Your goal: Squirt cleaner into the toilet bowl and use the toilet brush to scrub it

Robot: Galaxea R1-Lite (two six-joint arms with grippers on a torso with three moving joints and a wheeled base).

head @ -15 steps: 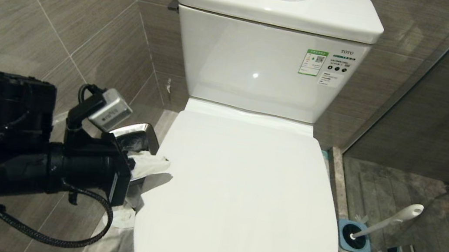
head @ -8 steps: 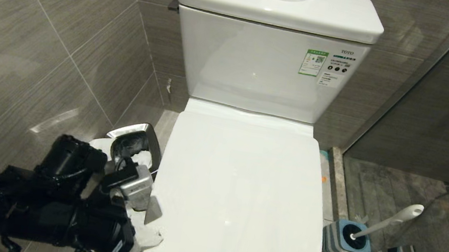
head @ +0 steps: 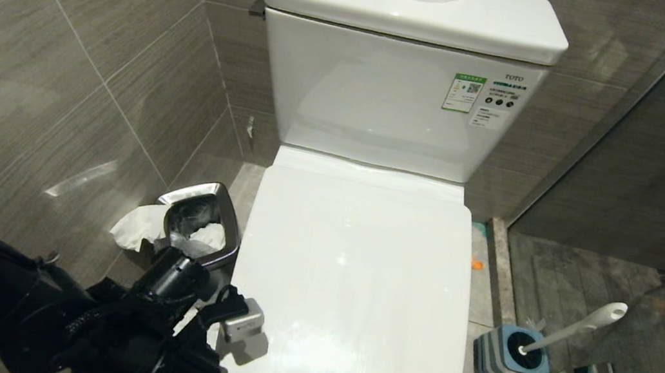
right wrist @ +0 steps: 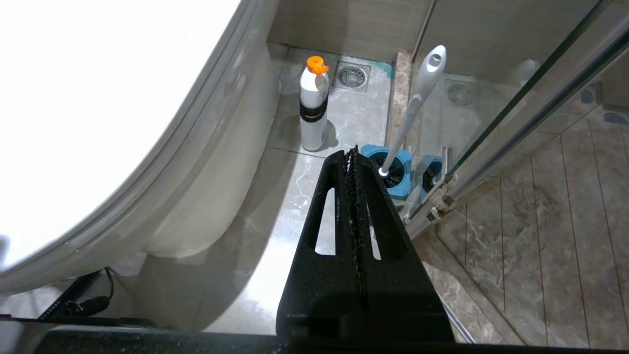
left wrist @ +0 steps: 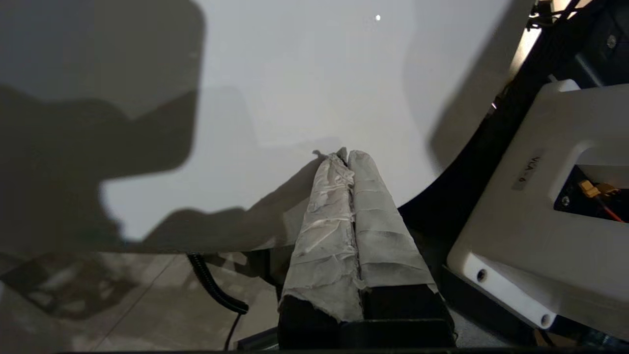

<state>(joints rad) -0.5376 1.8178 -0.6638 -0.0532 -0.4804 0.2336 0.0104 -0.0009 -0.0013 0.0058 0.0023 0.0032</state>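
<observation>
With fingers pressed together, left end effector [left wrist: 346,157] holds nothing.

steel bin [head: 199,220], tissue inside | floor drain [right wrist: 352,76] | brush holder [head: 514,355]

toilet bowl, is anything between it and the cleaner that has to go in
Yes: the lid is down over the toilet bowl. The cleaner stands on the floor beside the toilet, held by neither end effector.

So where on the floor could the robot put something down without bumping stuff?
Bare tile lies between the toilet bowl and the blue brush holder, just in front of the cleaner. The other side is crowded: the steel bin, spilled tissue and the left gripper fill the gap by the wall.
</observation>
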